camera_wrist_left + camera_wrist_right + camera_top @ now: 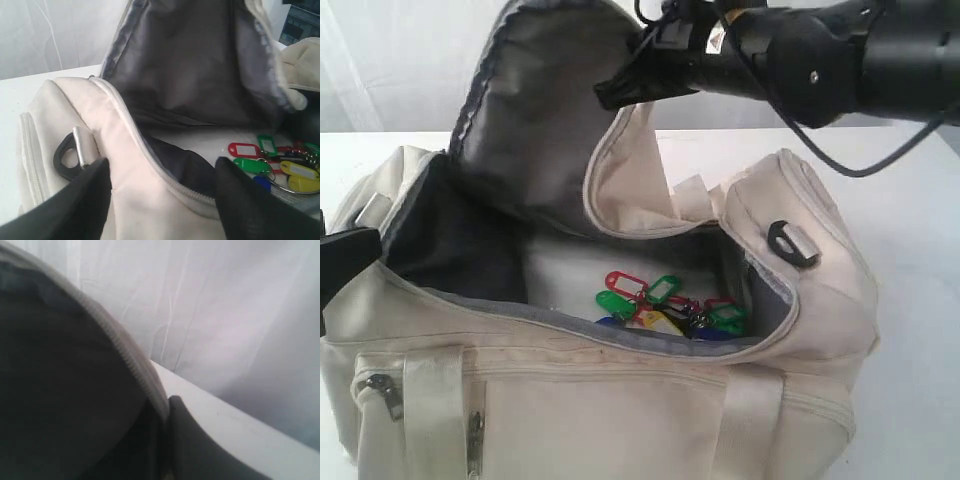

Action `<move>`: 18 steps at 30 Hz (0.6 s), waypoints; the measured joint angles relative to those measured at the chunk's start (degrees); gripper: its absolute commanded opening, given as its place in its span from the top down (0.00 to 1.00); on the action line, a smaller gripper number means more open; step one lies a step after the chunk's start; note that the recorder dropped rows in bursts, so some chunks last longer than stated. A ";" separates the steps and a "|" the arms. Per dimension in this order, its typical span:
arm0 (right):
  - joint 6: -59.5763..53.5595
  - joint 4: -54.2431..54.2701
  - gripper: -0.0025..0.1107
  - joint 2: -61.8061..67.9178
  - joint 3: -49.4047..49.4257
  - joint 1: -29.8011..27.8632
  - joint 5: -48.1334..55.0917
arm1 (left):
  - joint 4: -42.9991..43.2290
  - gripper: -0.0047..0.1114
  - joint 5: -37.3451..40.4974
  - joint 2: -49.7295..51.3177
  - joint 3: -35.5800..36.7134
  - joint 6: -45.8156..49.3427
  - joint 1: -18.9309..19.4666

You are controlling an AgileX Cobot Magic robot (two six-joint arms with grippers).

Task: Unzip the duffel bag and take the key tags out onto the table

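The cream duffel bag (620, 400) lies unzipped on the white table (910, 250). Its dark-lined top flap (530, 110) stands lifted, and my right gripper (620, 92) is shut on the flap's zip edge (130, 360). The key tags (665, 305) lie in a red, green, yellow and blue bunch on the bag's floor, also visible in the left wrist view (275, 160). My left gripper (160, 200) is open at the bag's left end. Both of its fingers (85, 200) are outside the bag, away from the tags.
A black buckle with a metal bar (790, 243) sits on the bag's right end, and another (67, 157) on the left end. Zip pulls (388, 395) and a webbing strap (430, 410) hang on the front pocket. A white curtain (380, 60) hangs behind the table.
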 measured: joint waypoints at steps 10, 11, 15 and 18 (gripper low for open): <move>42.51 0.64 0.57 12.61 -2.36 -6.88 4.62 | 0.00 0.42 -0.11 0.00 0.00 0.00 0.00; 42.67 0.49 0.53 12.89 -2.36 -7.02 5.47 | 0.00 0.42 -0.11 0.00 0.00 0.00 0.00; 31.72 0.10 0.40 11.70 -2.49 -7.30 9.26 | 0.00 0.42 -0.11 0.00 0.00 0.00 0.00; 19.22 0.00 0.33 9.13 -2.52 -7.30 12.88 | 0.00 0.42 -0.11 0.00 0.00 0.00 0.00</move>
